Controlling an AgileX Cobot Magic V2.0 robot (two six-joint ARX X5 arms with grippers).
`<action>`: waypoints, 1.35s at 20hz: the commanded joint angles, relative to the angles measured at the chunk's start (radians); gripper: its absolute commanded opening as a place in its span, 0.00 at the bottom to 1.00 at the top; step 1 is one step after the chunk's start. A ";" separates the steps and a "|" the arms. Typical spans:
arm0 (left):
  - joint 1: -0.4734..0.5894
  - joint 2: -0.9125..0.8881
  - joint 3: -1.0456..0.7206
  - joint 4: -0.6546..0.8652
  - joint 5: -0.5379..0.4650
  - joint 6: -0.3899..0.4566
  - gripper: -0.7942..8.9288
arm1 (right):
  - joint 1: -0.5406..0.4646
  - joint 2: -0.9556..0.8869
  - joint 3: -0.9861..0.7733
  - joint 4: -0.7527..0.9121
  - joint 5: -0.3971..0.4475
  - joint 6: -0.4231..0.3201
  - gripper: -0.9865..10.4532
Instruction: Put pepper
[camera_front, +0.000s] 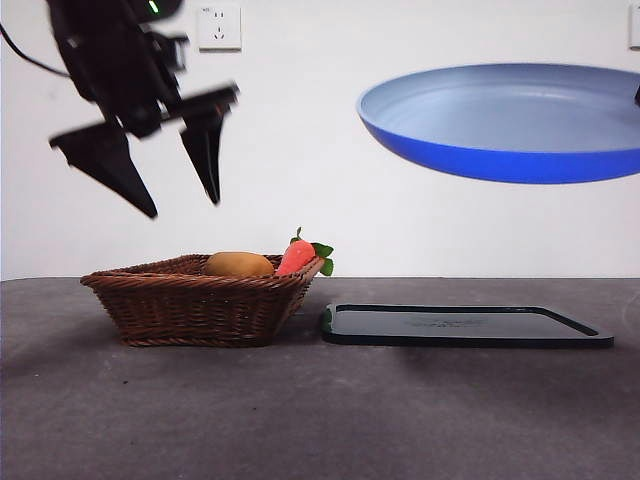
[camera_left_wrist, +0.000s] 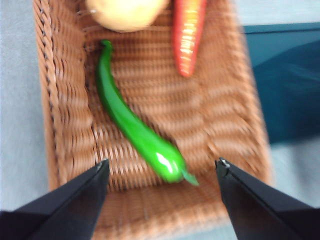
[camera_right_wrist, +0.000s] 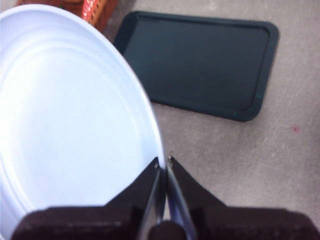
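Observation:
The green pepper (camera_left_wrist: 135, 125) lies on the floor of the wicker basket (camera_left_wrist: 65, 115), between my left gripper's open jaws in the left wrist view. In the front view the pepper is hidden behind the basket (camera_front: 195, 305) wall. My left gripper (camera_front: 180, 205) hangs open and empty above the basket's left half. My right gripper (camera_right_wrist: 163, 162) is shut on the rim of the blue plate (camera_right_wrist: 65, 130) and holds it in the air, high at the right in the front view (camera_front: 510, 125), above the dark tray (camera_front: 465, 327).
A tan potato-like lump (camera_front: 238, 265) and a red-orange carrot with green leaves (camera_front: 298, 256) lie in the basket; both also show in the left wrist view, the lump (camera_left_wrist: 127, 12) and the carrot (camera_left_wrist: 187, 35). The dark tray (camera_right_wrist: 200, 62) lies right of the basket.

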 joint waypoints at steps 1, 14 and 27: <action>-0.010 0.093 0.056 -0.003 -0.019 -0.054 0.47 | 0.001 -0.004 0.018 0.008 -0.006 0.013 0.09; -0.023 0.293 0.085 0.084 -0.047 -0.092 0.47 | 0.001 -0.005 0.018 0.001 -0.013 0.009 0.09; -0.023 0.313 0.085 0.076 -0.066 -0.141 0.26 | 0.001 -0.005 0.018 0.002 -0.012 0.002 0.09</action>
